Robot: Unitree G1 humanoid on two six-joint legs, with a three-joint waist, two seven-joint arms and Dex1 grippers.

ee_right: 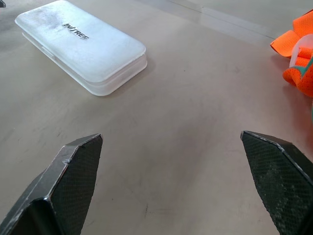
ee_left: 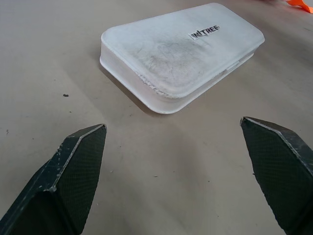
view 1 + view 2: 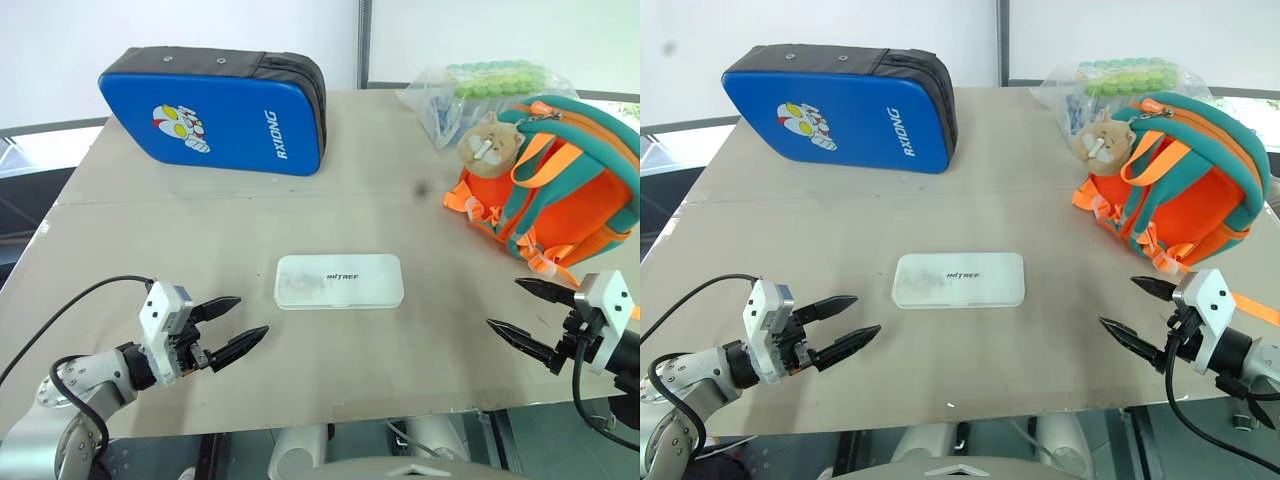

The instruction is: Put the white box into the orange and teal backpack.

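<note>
Left gripper [image 3: 229, 323], right gripper [image 3: 528, 312]: fingers spread wide, empty, flanking white box [image 3: 339, 281] at 9 and 3 o'clock, untouched.

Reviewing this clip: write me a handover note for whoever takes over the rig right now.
Left gripper: open, empty, over the table's near left, aimed at the white box.
Right gripper: open, empty, near right, just in front of the orange and teal backpack.
White box: flat on the table, closed, mid-table between the grippers, untouched.
Backpack: far right; whether its zip is open I cannot tell.
Done: nothing yet.
Left: grasp the box, open the backpack if needed, put the box inside.
</note>
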